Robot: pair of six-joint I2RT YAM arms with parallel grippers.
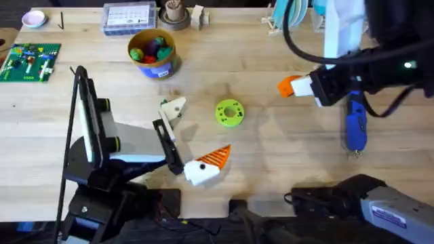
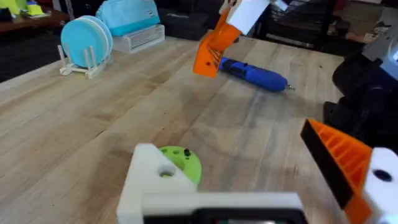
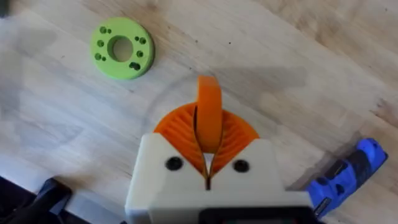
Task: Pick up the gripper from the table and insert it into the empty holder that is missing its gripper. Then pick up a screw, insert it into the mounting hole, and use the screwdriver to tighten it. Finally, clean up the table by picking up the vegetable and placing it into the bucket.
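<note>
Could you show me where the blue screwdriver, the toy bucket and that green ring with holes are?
screwdriver (image 1: 356, 126), overhead view, on the middle of its blue body.
bucket (image 1: 161, 67), overhead view, on its blue front wall under the yellow rim.
green ring (image 3: 109, 60), right wrist view, on the ring's flat face beside the hole.

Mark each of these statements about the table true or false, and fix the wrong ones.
1. The blue screwdriver lies flat on the table. True.
2. The right arm's jaws are empty. False: they are shut on the small orange wedge.
3. The green disc sits inside the bucket. False: it lies on the bare table, apart from the bucket.
4. The bucket holds colourful toy pieces. True.
5. The left arm's jaws grip the screwdriver. False: they stand open with nothing between them, and the screwdriver lies over by the right arm.
</note>
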